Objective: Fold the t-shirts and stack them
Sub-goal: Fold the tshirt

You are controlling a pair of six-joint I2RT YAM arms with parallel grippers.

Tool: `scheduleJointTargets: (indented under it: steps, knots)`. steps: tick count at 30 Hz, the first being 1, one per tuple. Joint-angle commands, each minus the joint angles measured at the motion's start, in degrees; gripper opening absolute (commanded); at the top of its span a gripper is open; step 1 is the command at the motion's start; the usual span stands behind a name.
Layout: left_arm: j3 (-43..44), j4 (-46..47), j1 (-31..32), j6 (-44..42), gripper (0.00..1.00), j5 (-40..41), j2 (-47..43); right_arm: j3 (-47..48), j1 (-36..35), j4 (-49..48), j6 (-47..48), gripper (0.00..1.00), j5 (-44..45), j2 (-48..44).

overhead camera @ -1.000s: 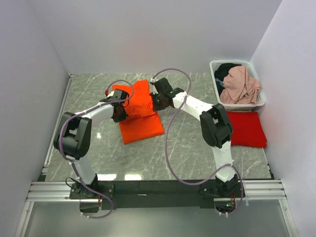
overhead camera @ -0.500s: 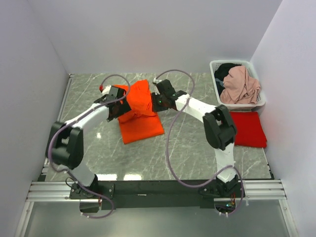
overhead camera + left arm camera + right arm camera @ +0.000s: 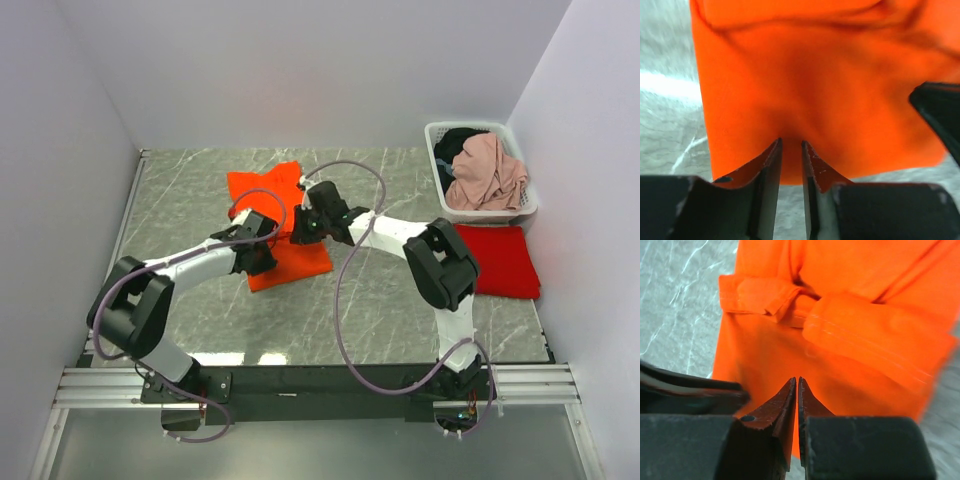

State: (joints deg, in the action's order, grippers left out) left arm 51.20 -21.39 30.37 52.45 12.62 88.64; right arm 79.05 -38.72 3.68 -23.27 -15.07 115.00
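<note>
The bright orange t-shirt (image 3: 272,200) lies on the marble table (image 3: 380,310), left of the middle, with wrinkles and a doubled sleeve showing in the right wrist view (image 3: 875,335). My left gripper (image 3: 258,260) sits over its near left part. In the left wrist view (image 3: 791,142) the jaws are nearly together and the cloth (image 3: 815,90) lies smooth beneath the tips. My right gripper (image 3: 301,231) is over the shirt's right side, its jaws (image 3: 797,380) pressed together just above the cloth. The deeper red t-shirt (image 3: 502,261) lies folded at the right.
A white laundry basket (image 3: 434,134) holding pink and dark clothes stands at the back right, just behind the red t-shirt. White walls close in the table on the left, back and right. The arms' base rail (image 3: 320,382) runs along the near edge.
Both grippers came nearer over the orange shirt. The shirt lies as it did before, still partly folded.
</note>
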Motion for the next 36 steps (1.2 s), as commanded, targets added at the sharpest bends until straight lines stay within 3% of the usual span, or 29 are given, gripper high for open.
scheduleJointTargets:
  steps: [1, 16, 22, 29, 31, 36]
  knots:
    - [-1.5, 4.2, 0.1, 1.6, 0.28, -3.6, 1.7, 0.0, -0.4, -7.1, -3.2, 0.11, -3.4, 2.2]
    - [-3.3, -0.6, 0.2, 0.0, 0.27, -8.0, 5.7, 8.0, 0.0, -9.6, -3.5, 0.12, 2.1, 13.1]
    - [-5.6, -2.5, 0.7, -2.2, 0.29, -9.5, 4.5, 19.7, 0.9, -4.9, -2.0, 0.17, 4.5, 17.6]
    - [-8.8, -4.8, 0.7, -2.5, 0.33, -10.1, -1.4, 41.3, 3.4, 5.4, -2.7, 0.28, 1.5, 25.0]
    - [-7.8, -6.5, 0.7, -2.4, 0.37, -8.1, -3.8, 40.0, 3.6, 5.5, -2.8, 0.3, 0.2, 22.6]
    - [-2.8, -7.5, -1.3, -1.6, 0.48, -5.2, -9.3, 21.0, 5.1, 0.5, -5.7, 0.36, -5.8, 9.4]
